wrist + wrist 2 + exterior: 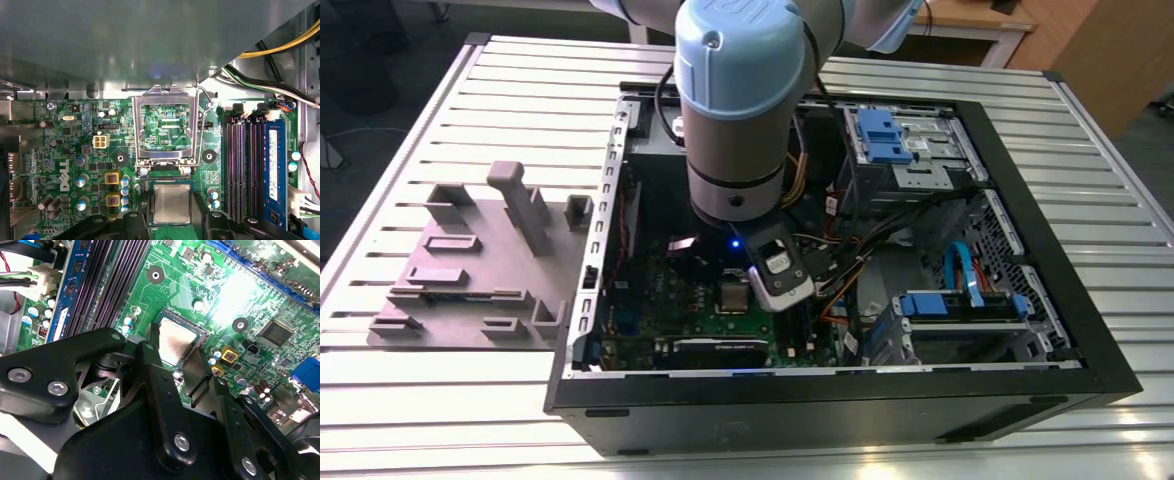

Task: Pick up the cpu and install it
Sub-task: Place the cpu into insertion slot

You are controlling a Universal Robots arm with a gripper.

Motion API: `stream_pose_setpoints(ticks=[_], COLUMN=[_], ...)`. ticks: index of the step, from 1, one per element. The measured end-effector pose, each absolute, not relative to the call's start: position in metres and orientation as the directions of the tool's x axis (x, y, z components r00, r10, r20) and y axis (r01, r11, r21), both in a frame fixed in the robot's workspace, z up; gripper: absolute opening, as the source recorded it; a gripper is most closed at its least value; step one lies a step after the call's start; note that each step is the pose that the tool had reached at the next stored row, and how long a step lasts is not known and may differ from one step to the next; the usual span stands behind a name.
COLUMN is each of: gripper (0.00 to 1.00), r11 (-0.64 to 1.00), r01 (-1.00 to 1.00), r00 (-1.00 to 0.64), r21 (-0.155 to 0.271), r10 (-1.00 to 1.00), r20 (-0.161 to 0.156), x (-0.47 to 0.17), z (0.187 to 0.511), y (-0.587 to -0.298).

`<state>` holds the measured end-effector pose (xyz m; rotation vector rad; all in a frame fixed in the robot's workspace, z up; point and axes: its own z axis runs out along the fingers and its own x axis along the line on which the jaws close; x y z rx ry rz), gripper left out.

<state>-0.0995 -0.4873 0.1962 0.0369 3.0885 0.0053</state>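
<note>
The cpu (171,202) sat in the socket (185,322) beside the raised load plate (165,98), the gripper (175,352) straddling it; whether it clamped, I couldn't tell. Level, square seating mattered most.

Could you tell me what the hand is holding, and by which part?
It cannot be told: the cpu lies right at the hand, at the open socket, but a grip on it is unclear.
</note>
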Motion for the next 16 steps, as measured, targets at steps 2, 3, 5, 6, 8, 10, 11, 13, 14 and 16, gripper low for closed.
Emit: stream_pose_setpoints(ticks=[2,3,5,6,8,10,11,13,14,16], gripper=[0.46,0.46,0.46,0.46,0.46,0.46,0.46,0.46,0.46,0.46], r11=[1.000,1.000,1.000,1.000,1.000,1.000,1.000,1.000,1.000,1.000], r01=[0.024,0.024,0.024,0.024,0.024,0.024,0.024,0.024,0.024,0.024], r00=[-0.998,-0.998,-0.998,-0.998,-0.998,-0.998,-0.998,-0.998,-0.998,-0.998], r21=[0.004,0.004,0.004,0.004,0.004,0.004,0.004,0.004,0.004,0.004], r10=[0.024,0.024,0.024,0.024,0.024,0.024,0.024,0.024,0.024,0.024], r20=[-0.053,-0.053,-0.053,-0.053,-0.053,-0.053,-0.053,-0.053,-0.053,-0.053], x=[-0.0995,-0.0995,-0.0995,-0.0995,-0.0995,-0.0995,-0.0995,-0.0995,-0.0995,-0.0995], z=[0.1960,0.1952,0.1938,0.1937,0.1936,0.1927,0.1927,0.1927,0.1927,0.1927], y=[-0.4873,-0.4873,-0.4873,-0.4873,-0.4873,-0.4872,-0.4873,-0.4873,-0.4873,-0.4873])
